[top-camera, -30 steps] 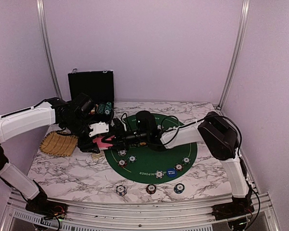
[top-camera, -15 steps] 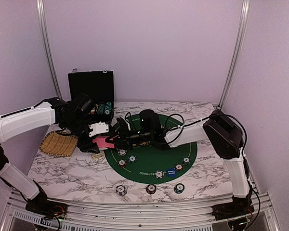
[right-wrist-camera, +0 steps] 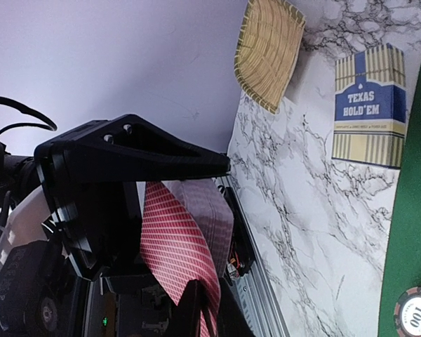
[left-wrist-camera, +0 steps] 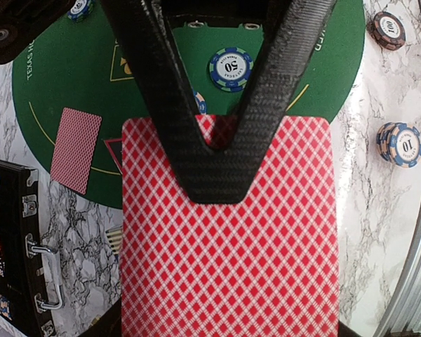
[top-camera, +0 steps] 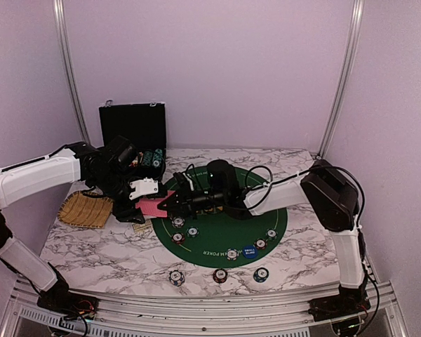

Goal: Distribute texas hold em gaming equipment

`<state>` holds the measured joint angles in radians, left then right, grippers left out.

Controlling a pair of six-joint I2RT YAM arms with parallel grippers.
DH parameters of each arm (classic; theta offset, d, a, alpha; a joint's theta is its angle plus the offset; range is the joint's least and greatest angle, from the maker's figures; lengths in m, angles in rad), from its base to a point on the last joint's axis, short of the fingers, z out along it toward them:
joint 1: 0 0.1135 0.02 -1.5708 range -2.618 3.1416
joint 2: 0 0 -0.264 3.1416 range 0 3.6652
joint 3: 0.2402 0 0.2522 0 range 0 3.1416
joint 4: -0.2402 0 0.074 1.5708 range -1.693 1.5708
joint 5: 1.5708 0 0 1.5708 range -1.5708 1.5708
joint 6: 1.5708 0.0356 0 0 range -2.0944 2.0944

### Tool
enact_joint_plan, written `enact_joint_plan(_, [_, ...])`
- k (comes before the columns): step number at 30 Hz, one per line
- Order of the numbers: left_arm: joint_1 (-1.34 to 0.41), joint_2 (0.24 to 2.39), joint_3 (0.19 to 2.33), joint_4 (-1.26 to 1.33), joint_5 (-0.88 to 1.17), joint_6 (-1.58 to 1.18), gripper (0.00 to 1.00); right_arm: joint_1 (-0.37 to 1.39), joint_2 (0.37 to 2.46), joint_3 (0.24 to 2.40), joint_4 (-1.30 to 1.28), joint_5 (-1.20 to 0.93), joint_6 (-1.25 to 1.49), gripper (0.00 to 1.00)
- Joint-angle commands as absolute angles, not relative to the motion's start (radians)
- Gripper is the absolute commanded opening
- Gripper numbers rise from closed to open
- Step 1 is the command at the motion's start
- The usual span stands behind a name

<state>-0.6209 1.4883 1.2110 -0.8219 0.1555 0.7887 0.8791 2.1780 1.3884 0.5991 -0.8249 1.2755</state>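
Red playing cards with a white diamond lattice; green mat with yellow lines; white table veined grey; chip striped blue, green and white; tan woven tray; blue box with cream and gold stripes; black case.

Two white-and-black arms, carbon-weave fingers

The left arm and right arm have white link shells, black joint housings and looping black cables. The left end effector has black, woven-textured fingers.

Case, straw tray, card box and right hand ring left hand.
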Motion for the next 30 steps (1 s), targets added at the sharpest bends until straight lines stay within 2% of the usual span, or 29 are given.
enact_joint_plan(1, [-0.618, 1.483, 1.230, -0.833, 0.162, 0.788, 0.23, 0.869, 2.126, 1.380, 0.633, -0.824, 1.292, 0.07])
enact_joint_plan(18, [-0.619, 1.480, 1.226, -0.836, 0.159, 0.790, 0.22, 0.741, 2.016, 1.230, 0.642, -0.855, 1.268, 0.00])
enact_joint_plan(25, [-0.618, 1.475, 1.227, -0.840, 0.154, 0.792, 0.22, 0.607, 1.963, 1.229, 0.490, -0.880, 1.154, 0.00])
enact_joint_plan(30, [-0.619, 1.479, 1.233, -0.847, 0.161, 0.790, 0.22, 0.471, 1.987, 1.304, 0.330, -0.885, 1.025, 0.00])
